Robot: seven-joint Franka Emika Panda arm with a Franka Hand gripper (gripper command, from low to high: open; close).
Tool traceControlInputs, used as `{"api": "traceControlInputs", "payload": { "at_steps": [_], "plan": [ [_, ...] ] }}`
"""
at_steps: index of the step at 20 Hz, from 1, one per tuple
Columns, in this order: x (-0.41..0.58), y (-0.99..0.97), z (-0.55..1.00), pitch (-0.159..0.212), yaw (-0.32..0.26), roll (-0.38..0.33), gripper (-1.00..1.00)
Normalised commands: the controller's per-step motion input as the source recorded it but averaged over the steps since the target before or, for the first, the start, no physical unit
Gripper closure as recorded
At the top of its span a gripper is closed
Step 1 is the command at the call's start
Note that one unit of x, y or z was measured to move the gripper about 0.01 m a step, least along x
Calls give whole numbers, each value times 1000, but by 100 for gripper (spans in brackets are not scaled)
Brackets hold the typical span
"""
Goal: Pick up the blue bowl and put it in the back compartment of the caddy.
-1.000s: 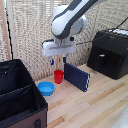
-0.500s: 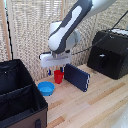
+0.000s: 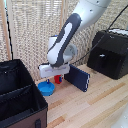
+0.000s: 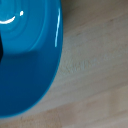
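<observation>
Hovering low over the blue bowl (image 3: 46,89), the gripper (image 3: 50,78) sits just above it; its jaws stand open.

On the wooden table (image 3: 100,102), the bowl rests beside the caddy (image 3: 20,100), outside the back compartment (image 3: 12,76). A red cup (image 3: 58,79) and a dark-blue slab (image 3: 79,78) stand near it; the left part of the wrist view fills with blue bowl (image 4: 25,55).

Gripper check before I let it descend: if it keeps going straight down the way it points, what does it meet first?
Most likely the blue bowl: it sits right under the gripper and fills the left part of the wrist view, though the offset is unclear.
</observation>
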Motion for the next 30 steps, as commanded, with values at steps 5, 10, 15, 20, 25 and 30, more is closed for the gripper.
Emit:
{"api": "traceControlInputs", "payload": {
  "at_steps": [5,10,15,20,25,30],
  "plan": [
    [29,240,-353,23,0,-77,100],
    [8,199,-282,42,0,-64,100],
    [0,8,-33,7,0,-4,100],
    [5,0,533,34,0,6,100],
    [49,-9,898,129,-2,8,100],
    [278,7,1000,61,5,7,100]
  ]
}}
